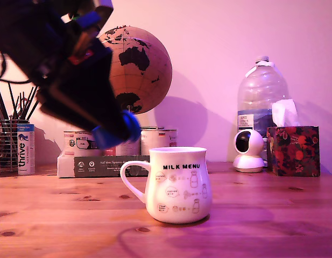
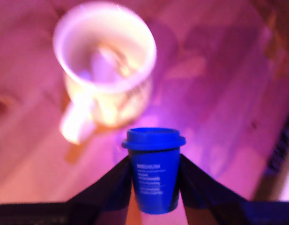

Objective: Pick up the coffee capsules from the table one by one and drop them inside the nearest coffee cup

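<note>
My gripper (image 1: 120, 131) hangs in the air at the exterior view's upper left, shut on a blue coffee capsule (image 1: 132, 124). In the wrist view the capsule (image 2: 154, 169) stands between my two dark fingers (image 2: 111, 187), rimmed end away from the camera, with white lettering on its side. The white coffee cup (image 1: 178, 184) with "MILK MENU" lettering stands upright on the wooden table (image 1: 262, 215), handle toward the exterior view's left. The capsule is above and to the left of the cup's rim in that view. In the wrist view the cup's mouth (image 2: 105, 56) is blurred; its contents cannot be made out.
Behind the cup are metal tins (image 1: 157, 140) on a flat box (image 1: 104, 165), a globe (image 1: 139, 67), a mesh pen holder (image 1: 12, 142) and a "thrive" tube (image 1: 26, 149). At the back right stand a water bottle (image 1: 261, 99), a small white camera (image 1: 248, 150) and a tissue box (image 1: 293, 149).
</note>
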You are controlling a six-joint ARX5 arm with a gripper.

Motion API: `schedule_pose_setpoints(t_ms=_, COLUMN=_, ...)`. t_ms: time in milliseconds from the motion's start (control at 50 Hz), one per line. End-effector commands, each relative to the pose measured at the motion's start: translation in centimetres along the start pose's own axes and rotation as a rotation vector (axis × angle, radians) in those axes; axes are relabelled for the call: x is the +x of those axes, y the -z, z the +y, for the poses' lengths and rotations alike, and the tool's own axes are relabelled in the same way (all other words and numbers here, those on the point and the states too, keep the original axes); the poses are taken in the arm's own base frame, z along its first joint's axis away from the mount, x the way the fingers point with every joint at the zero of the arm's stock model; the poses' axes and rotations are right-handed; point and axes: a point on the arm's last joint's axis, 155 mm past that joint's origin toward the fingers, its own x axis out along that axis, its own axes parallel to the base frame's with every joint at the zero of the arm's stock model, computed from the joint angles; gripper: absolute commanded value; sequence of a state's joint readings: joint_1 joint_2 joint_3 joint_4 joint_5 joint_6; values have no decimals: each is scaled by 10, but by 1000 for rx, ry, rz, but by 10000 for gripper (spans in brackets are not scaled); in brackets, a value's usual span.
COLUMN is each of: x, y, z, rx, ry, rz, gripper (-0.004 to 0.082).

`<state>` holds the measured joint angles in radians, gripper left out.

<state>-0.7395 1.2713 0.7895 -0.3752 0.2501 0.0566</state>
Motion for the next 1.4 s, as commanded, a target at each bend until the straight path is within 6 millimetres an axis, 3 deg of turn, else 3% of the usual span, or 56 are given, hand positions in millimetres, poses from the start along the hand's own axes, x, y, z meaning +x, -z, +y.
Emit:
schedule_pose_setpoints(t_ms=0, x=-1, y=-9, z=0, rx=11, ry=-5, rz=-25, gripper=210)
schedule_pose_setpoints(t_ms=700, x=43, y=-60, z=5, rx=37, ry=9, rz=25, gripper=210)
schedule_pose_setpoints(t_ms=1380, x=79, y=-64, z=23, rx=67, ry=-29, rz=179, gripper=210)
